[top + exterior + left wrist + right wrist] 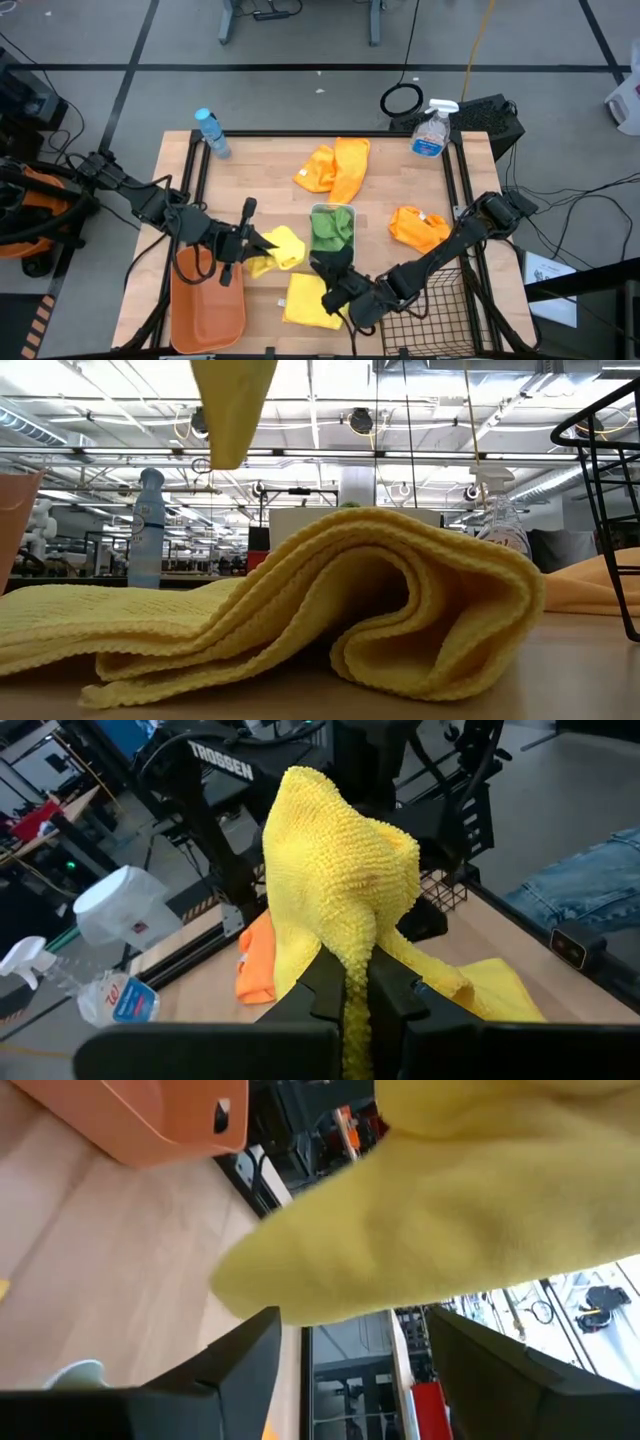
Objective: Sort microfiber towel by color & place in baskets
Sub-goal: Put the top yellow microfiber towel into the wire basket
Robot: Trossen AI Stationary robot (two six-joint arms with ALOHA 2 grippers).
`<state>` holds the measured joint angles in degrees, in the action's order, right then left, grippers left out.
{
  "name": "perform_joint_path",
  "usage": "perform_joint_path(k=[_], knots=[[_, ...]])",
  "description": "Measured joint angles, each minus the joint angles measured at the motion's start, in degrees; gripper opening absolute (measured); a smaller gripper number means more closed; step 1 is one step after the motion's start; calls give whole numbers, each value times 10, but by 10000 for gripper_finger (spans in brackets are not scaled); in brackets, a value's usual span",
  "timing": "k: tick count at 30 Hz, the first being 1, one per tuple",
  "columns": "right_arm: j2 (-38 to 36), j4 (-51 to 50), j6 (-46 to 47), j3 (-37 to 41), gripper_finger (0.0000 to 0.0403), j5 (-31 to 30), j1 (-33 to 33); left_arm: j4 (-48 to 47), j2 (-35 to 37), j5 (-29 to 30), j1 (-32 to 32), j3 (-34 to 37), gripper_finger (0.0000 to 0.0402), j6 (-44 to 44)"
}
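My left gripper (250,243) is shut on a yellow towel (281,248) just right of the orange tub (205,310). The towel's lower end (235,410) hangs above the table in the low view. A second yellow towel (308,302) lies folded on the table's near side. My right gripper (332,283) hovers open at that towel's far right edge, below the white bin (316,212), which holds a green towel (332,228). Yellow cloth (450,1210) fills the right wrist view ahead of the spread fingers; whether they touch it I cannot tell. The black wire basket (430,315) stands near right. My left gripper pinches the yellow towel between its two fingers (325,990) at a gathered fold (355,970), several layers thick. The fingers come level from the table's left. The bunched cloth (340,870) stands out past the fingertips, and the towel is lifted clear of the table.
Two orange towels lie on the table, one at the far middle (338,165) and one at the right (418,228). A water bottle (212,132) stands at the far left corner and a spray bottle (432,130) at the far right. Bare wood shows between the towels.
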<state>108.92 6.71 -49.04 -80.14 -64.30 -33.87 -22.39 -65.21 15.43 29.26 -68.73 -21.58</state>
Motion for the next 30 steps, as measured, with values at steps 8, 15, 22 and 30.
perform_joint_path(k=[8, 15, 22, 30], knots=[[0, -3, 49, 0, 243, 0, 4, 16, 0, -8, 0, 0, 15, -2], [0, -52, 223, 0, 224, 73, 32, 25, 0, -19, 0, 0, 15, -5], [6, -27, 231, 0, 194, 203, 47, 48, -23, -20, -4, 0, 15, -15], [5, 51, 195, 0, 165, 254, 26, 53, -81, 11, -4, 0, 15, -13]])
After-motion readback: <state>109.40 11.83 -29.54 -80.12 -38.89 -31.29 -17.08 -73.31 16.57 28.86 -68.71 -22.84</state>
